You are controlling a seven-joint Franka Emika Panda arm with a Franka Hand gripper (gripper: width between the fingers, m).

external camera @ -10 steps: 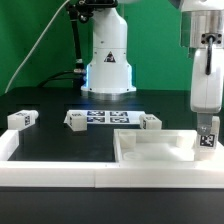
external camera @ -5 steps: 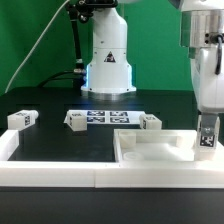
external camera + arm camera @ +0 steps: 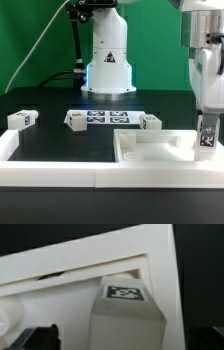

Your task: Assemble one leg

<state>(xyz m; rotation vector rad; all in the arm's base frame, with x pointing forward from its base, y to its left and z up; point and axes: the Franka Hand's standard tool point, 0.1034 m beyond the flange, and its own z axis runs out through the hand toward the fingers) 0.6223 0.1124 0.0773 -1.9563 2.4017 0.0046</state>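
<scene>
The gripper (image 3: 206,138) hangs at the exterior view's right, over the near right corner of the large white panel (image 3: 150,152), with its jaws spread wide on either side of the leg (image 3: 206,139). The leg stands upright inside that corner of the panel, its tagged face turned toward the camera, and the fingers seem to stand just clear of it rather than pressing on it, though the exterior view is too small to be sure. In the wrist view the leg (image 3: 125,314) shows as a white post with its square tag, set against the raised rim of the panel (image 3: 160,274), and the dark fingertips (image 3: 42,338) stand well apart at either side of it. Farther back on the black table (image 3: 50,140) the marker board (image 3: 105,117) lies flat, with three more small tagged blocks near it: one at the far left (image 3: 22,119), one just left of the board (image 3: 76,120) and one just right of it (image 3: 150,121).
</scene>
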